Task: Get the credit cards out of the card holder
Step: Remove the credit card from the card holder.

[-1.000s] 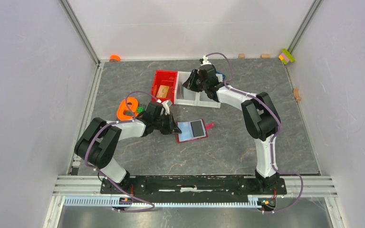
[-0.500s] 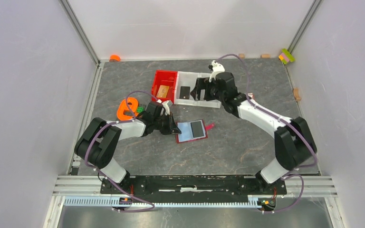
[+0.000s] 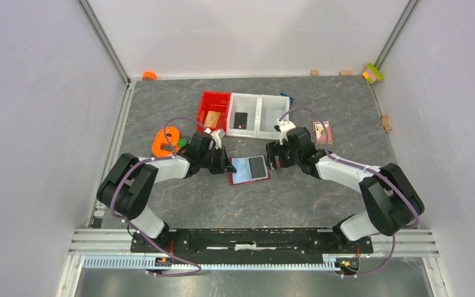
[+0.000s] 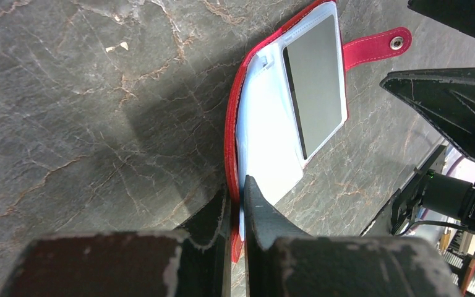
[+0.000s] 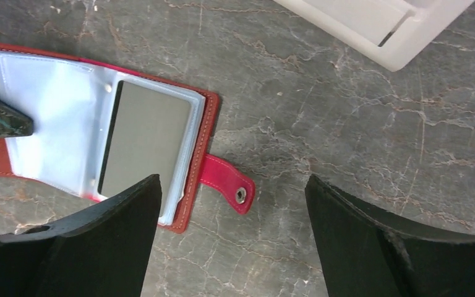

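Step in hand, by my read: pulling the last card. Card holder (image 3: 249, 170) lies open flat on the counter (image 3: 297, 198), mid-field betw. the two arms, snap tab (image 4: 377, 44) pointing to the R side. One pale grey card (image 5: 147, 139) sits in the clear sleeve on the tab side. Black card (image 3: 241, 119) lies in the L compartment of the white bin (image 3: 261, 97). Tan-orange card (image 3: 212, 117) is in the red bin (image 3: 208, 98). So approx. two of three out.

L gripper (image 4: 236, 193): fingers narrow, nipped on the holder's red edge opp. the tab, pinning it. R gripper (image 5: 231, 185): fingers wide, nothing betw. them, hovering over the tab end, just beside the grey card.

Next move, judged: R must drop low, catch the card's edge and slide it out along the sleeve w/o dragging the holder; L's pinch has to hold. Card is thin and sleeve looks slick, so easy to miss.

Surface: dark grey marbled, matt, faint scuffs. Room: plain pale walls, alum. frame rails. Pink-and-white patterned card (image 3: 321, 131) near R arm; orange looped object (image 3: 168, 141) by L arm; coloured blocks (image 3: 373, 73) in far R corner.
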